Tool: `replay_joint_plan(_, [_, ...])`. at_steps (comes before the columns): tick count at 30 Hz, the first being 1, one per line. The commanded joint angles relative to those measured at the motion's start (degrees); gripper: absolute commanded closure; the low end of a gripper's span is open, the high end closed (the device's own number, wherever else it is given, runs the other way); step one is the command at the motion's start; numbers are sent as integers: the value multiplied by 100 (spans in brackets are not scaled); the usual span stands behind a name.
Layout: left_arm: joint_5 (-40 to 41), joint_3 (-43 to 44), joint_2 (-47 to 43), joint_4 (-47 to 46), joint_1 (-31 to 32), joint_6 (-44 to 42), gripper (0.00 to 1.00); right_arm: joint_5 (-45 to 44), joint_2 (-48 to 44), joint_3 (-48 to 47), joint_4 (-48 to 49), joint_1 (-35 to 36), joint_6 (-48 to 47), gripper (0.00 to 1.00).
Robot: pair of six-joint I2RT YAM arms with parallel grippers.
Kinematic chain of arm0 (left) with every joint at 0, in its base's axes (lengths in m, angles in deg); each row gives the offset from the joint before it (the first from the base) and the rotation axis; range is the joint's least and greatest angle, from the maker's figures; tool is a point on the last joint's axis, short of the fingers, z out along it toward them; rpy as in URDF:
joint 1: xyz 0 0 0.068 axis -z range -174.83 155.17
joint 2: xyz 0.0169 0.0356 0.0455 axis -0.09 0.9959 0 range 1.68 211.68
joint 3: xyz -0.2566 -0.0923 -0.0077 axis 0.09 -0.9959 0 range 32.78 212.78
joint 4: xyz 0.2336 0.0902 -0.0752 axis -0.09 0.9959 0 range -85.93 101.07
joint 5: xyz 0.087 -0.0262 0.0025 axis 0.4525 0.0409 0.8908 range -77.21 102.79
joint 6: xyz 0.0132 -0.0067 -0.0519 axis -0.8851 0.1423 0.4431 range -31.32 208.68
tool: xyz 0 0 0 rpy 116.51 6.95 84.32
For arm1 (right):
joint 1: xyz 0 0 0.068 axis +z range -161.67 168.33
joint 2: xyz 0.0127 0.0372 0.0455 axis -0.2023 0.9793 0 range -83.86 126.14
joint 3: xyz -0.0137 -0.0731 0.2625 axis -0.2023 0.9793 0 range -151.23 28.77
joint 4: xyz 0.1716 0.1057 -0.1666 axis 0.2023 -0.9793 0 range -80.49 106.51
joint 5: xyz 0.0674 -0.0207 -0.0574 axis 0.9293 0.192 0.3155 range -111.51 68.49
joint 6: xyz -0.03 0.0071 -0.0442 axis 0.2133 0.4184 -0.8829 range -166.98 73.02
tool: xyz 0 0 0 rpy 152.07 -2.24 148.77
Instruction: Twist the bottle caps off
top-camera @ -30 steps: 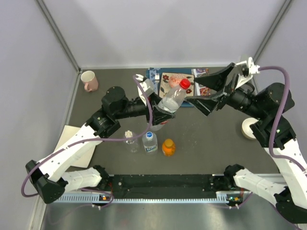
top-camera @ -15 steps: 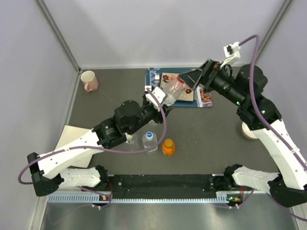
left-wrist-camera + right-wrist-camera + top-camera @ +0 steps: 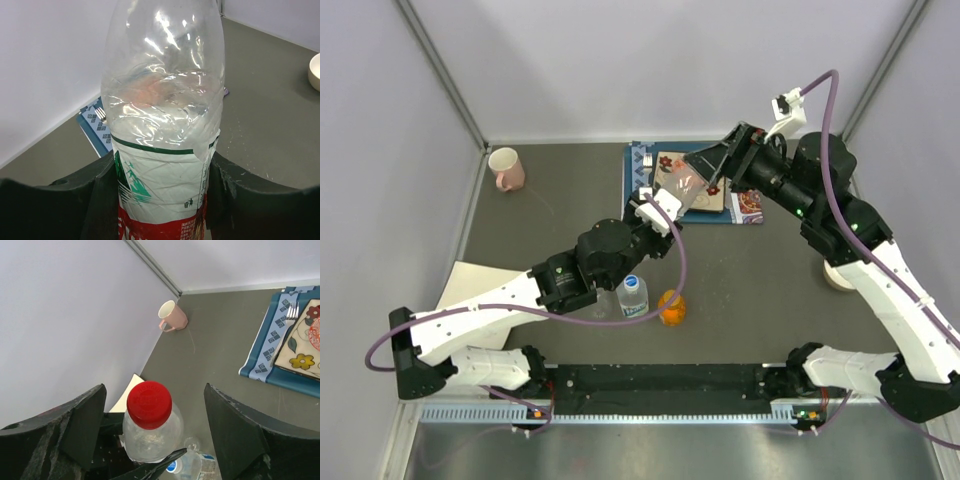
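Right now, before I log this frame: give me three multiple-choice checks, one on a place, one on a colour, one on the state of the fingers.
1. Where does the pink ceramic mug stand on the dark table?
A. far-left corner
B. near-right corner
C. dead centre

2. What colour is the round plastic screw cap on the clear plastic bottle with the red label that the left arm's fingers clamp?
A. blue
B. red
C. white

3. How do the right arm's fingers stand?
A. shut on the cap
B. out of view
C. open, one on either side of the cap, not touching it

Answers:
1 A: the top view shows the mug where the far and left walls meet.
2 B: the right wrist view shows a red cap.
3 C: the right wrist view shows a gap on both sides of the cap.
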Motion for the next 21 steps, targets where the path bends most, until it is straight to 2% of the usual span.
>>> replay_joint_plan(1, [227, 137, -27, -333, 57, -118, 60, -65, 7, -144, 245, 73, 52, 24])
replay_joint_plan(15, [218, 111, -18, -333, 93, -118, 60, 58, -28, 181, 509, 64, 8, 62])
replay_joint_plan(16, [210, 111, -36, -333, 84, -118, 60, 84, -28, 190, 509, 73, -9, 66])
replay_joint_plan(19, [192, 128, -62, -333, 84, -110, 60, 173, -54, 243, 517, 73, -106, 100])
replay_joint_plan(21, [131, 128, -115, -333, 93, -83, 60, 190, -159, 313, 526, 73, -298, 100])
